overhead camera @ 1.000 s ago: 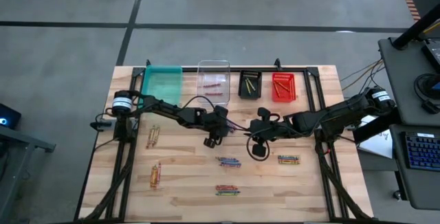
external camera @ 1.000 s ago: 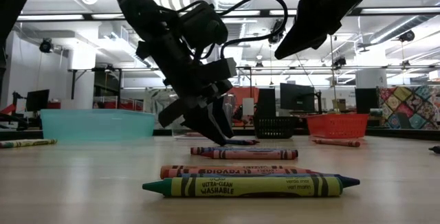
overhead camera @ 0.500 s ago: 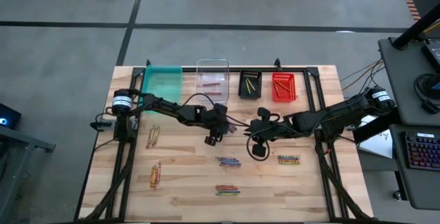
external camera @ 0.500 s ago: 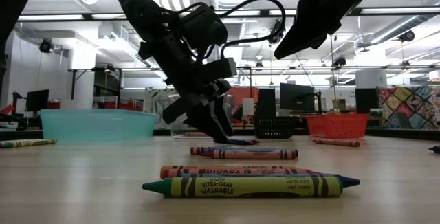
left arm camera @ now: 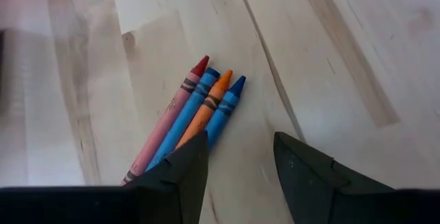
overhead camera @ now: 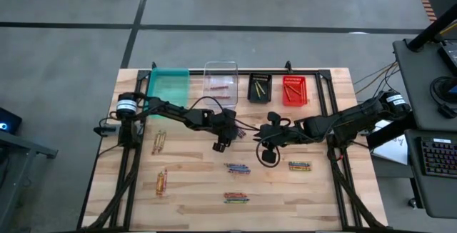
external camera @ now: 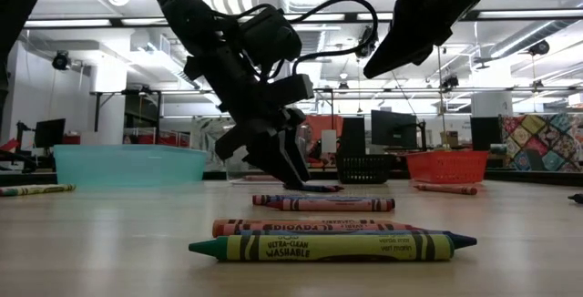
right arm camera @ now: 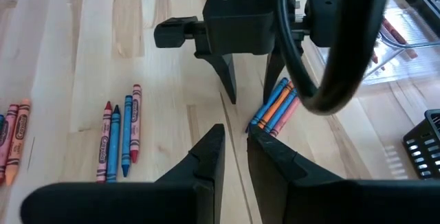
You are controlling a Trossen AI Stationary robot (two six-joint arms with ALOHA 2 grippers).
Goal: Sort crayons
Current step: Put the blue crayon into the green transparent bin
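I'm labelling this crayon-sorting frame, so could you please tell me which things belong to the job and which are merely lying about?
Belonging to the job:
- crayons in small groups on the table
- teal bin, clear bin, black bin, red bin
- left end effector, open beside four crayons
- right end effector

Lying about:
- keyboard
- monitors

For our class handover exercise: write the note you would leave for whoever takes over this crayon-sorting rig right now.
Left gripper: open, empty, low over a four-crayon cluster mid-table.
Right gripper: empty, fingers close together, raised beside it.
Done: a few crayons lie in the clear bin, black bin and red bin; the teal bin looks empty.
Left: loose clusters all over the table.
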